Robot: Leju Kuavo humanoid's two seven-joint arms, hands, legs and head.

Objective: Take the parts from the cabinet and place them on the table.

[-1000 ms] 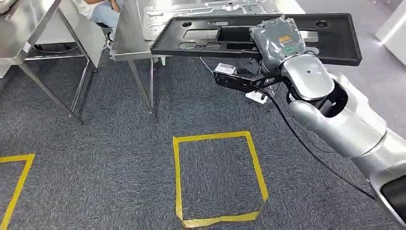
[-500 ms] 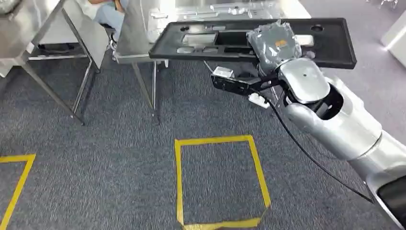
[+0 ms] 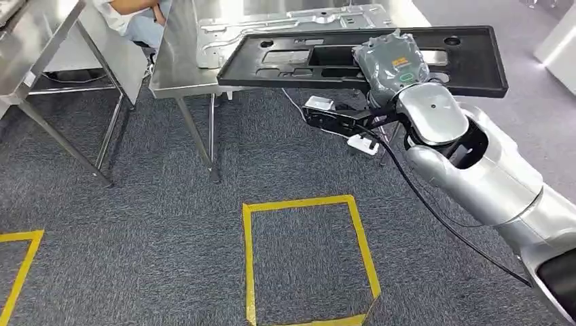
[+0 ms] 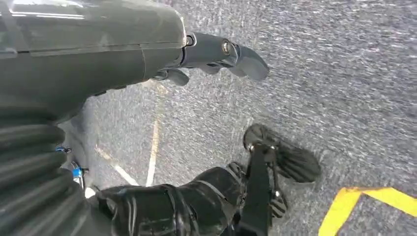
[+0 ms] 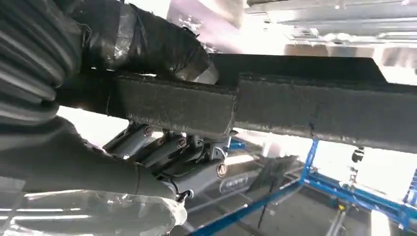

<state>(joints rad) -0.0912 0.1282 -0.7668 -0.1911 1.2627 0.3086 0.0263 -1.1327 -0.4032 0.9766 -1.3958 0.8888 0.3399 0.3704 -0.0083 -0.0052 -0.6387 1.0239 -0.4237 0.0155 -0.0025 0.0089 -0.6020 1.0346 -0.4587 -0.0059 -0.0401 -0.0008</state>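
Your right hand (image 3: 390,61) clamps the black panel (image 3: 292,58), its long axis crosswise, far end overhanging the steel table (image 3: 178,64) at upper left.

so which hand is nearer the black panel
Right. The right hand grips the black panel at its near edge, over the carpet. The left hand hangs low over the carpet, holding nothing.

right arm (image 3: 475,170): glossy silver shells | black cable | right hand (image 3: 392,62): grey cover
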